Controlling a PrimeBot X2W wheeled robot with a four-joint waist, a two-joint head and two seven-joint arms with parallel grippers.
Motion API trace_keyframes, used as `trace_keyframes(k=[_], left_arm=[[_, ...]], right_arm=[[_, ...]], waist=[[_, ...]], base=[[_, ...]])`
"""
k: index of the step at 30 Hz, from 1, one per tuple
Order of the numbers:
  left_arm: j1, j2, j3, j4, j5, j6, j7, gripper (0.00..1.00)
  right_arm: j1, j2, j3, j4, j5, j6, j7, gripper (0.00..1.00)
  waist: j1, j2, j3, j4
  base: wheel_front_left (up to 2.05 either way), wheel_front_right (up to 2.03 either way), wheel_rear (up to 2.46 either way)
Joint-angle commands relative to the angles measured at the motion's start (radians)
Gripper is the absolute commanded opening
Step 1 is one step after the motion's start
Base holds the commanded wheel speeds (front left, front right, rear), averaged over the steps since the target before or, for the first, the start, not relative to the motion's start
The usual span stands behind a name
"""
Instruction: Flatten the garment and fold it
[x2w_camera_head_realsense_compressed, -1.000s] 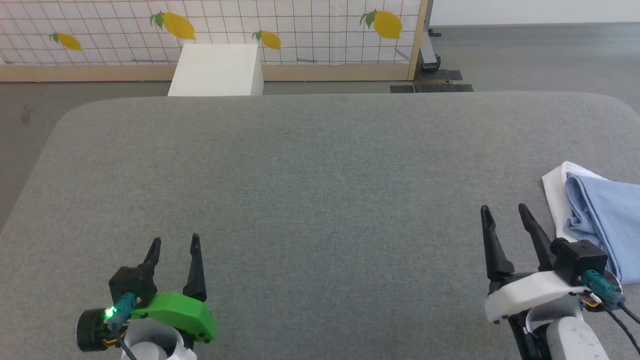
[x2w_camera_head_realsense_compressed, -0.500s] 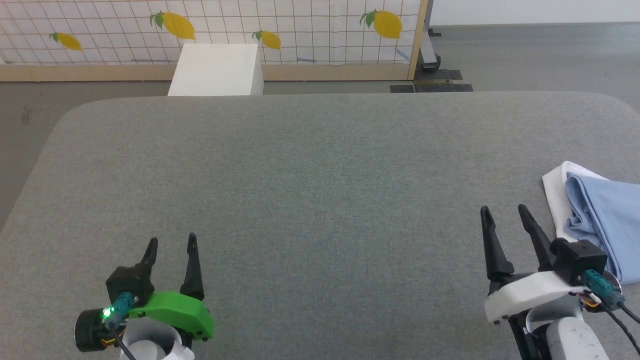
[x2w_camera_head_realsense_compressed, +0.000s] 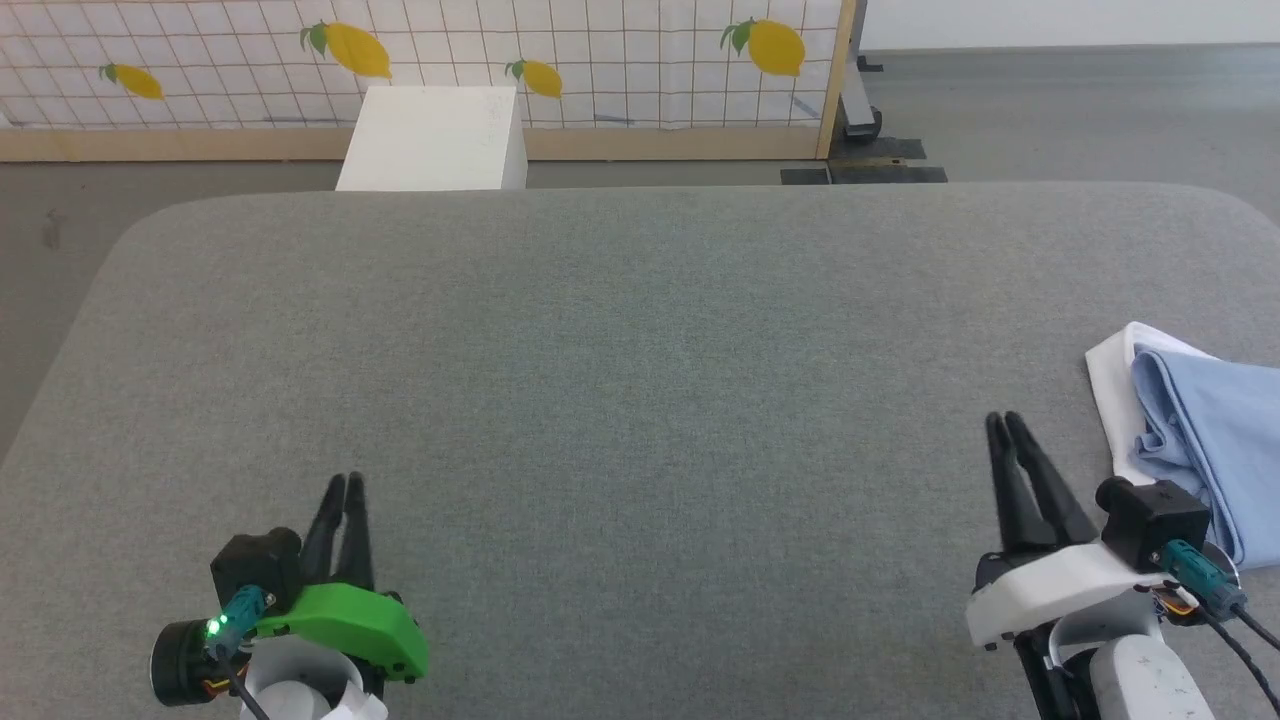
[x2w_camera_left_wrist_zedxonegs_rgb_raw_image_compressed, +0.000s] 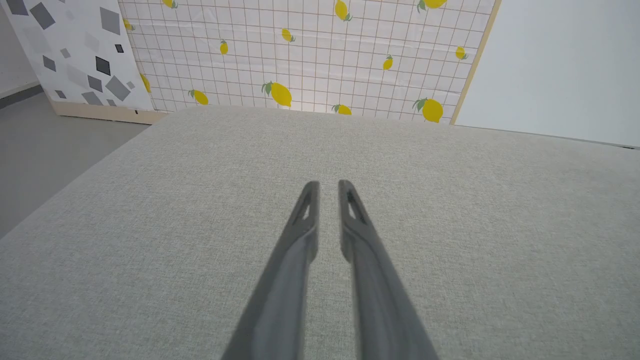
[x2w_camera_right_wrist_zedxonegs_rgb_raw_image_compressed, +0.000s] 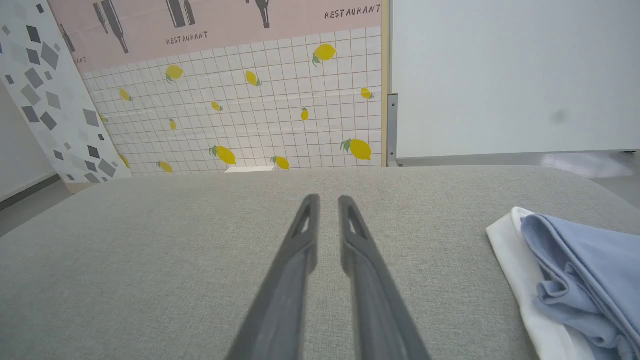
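The light blue garment (x2w_camera_head_realsense_compressed: 1215, 440) lies bunched at the table's right edge, a folded white cloth under it showing toward the middle; part of it runs out of the head view. The right wrist view shows the garment (x2w_camera_right_wrist_zedxonegs_rgb_raw_image_compressed: 585, 270) at lower right with the white cloth (x2w_camera_right_wrist_zedxonegs_rgb_raw_image_compressed: 520, 270) beside it. My right gripper (x2w_camera_head_realsense_compressed: 1003, 424) hovers just left of the garment, fingers shut on nothing, not touching the cloth. My left gripper (x2w_camera_head_realsense_compressed: 346, 483) sits at the lower left over bare table, also shut and holding nothing. In the wrist views the left gripper (x2w_camera_left_wrist_zedxonegs_rgb_raw_image_compressed: 327, 185) and right gripper (x2w_camera_right_wrist_zedxonegs_rgb_raw_image_compressed: 327, 200) show fingers nearly together.
The grey padded table (x2w_camera_head_realsense_compressed: 620, 330) stretches wide between both arms. Beyond its far edge stands a white box (x2w_camera_head_realsense_compressed: 435, 140) on the floor before a lemon-patterned screen (x2w_camera_head_realsense_compressed: 420, 60). A dark wheeled stand base (x2w_camera_head_realsense_compressed: 865, 150) sits at the back right.
Both grippers have closed: each pair of fingers stood apart before and now lies together. The arms and the garment stay where they were.
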Motion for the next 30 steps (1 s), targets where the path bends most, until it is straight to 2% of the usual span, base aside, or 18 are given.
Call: trace_keyframes(k=[1,30], left_arm=[[0.0,-0.001,0.001,-0.001,0.002,0.0,0.001,0.0],[0.024,-0.032,0.031,-0.071,0.077,-0.017,0.058,0.0]], right_arm=[[0.001,0.0,0.0,-0.001,-0.001,0.0,0.001,0.0],[0.027,0.0,0.006,-0.062,-0.035,0.0,0.051,0.0]], waist=[[0.0,0.0,0.0,0.0],[0.0,0.0,-0.002,0.001]], base=[[0.0,0.0,0.0],[0.0,0.0,0.0]])
